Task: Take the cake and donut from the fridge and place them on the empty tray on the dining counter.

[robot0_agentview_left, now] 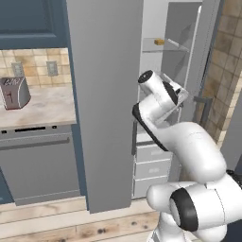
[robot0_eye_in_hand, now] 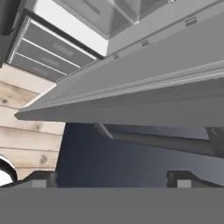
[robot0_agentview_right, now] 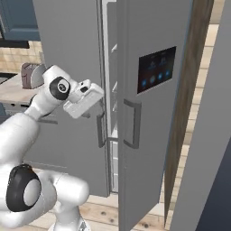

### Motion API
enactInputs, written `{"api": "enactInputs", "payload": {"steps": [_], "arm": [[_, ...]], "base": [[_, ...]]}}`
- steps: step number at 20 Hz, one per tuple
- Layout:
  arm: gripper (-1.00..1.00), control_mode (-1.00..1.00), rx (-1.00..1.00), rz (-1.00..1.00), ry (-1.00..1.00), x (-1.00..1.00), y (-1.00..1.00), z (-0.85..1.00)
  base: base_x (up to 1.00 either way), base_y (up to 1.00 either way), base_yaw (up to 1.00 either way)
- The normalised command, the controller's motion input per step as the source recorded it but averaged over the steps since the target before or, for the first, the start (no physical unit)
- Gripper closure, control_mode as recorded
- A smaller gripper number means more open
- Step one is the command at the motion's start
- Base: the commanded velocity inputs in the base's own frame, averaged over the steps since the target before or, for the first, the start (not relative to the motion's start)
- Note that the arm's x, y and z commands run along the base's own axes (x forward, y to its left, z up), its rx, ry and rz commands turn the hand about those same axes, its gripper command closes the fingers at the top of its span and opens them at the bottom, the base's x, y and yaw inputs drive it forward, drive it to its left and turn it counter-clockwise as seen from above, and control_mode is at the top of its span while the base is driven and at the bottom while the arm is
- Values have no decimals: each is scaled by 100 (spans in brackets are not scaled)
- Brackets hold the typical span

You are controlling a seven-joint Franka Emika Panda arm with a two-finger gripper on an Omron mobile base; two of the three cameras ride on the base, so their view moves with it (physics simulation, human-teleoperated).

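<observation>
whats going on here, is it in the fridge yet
Not quite inside. The white robot arm is reaching toward the gap between the doors of the grey fridge, only the right one of which stands open. Its fingers are spread wide and hold nothing; the hand sits right by a door edge and its long handle. A small tan-orange piece, probably the cake, sits on an upper shelf inside. A toaster stands on the kitchen worktop to the left.

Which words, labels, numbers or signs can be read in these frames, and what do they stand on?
No readable text in any view.
The fridge door's black panel: blue glowing icons, too small and blurred to read.
The toaster on the worktop: a small dark front mark, unreadable.
The wall outlets: no lettering that can be made out.
</observation>
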Motion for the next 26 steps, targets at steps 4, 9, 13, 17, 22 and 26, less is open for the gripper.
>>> {"api": "enactInputs", "payload": {"steps": [4, 9, 13, 17, 22, 26], "arm": [[-100, -100, -14, -2, 24, 88, 0, -20], [-100, -100, -15, -10, 20, 89, 0, -40], [-100, -100, -8, -11, 20, 68, -1, -38], [-100, -100, -7, -12, 12, 41, -21, -32], [-100, -100, -3, -16, 7, 5, -84, -42], [-100, -100, 0, -20, 10, -5, -100, -56]], "base": [[0, 0, 0], [0, 0, 0], [0, 0, 0], [0, 0, 0], [0, 0, 0], [0, 0, 0]]}}
